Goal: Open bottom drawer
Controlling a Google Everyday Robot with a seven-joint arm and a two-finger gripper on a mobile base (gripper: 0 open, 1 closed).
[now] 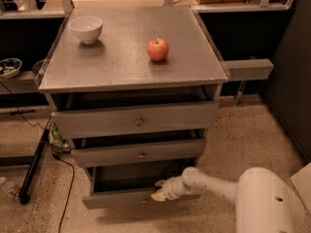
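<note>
The bottom drawer (116,198) is the lowest of three grey fronts in the cabinet and stands pulled out, its dark inside showing above the slim front. My gripper (159,190) reaches in from the lower right on a white arm and sits at the drawer's front edge, near the middle, just right of the visible knob. The fingertips touch the top of the drawer front.
On the cabinet top (131,72) stand a white bowl (86,28) and a red apple (158,49). The top drawer (136,121) and middle drawer (140,154) are slightly out. A black stand leg (31,171) and cable lie on the floor at left.
</note>
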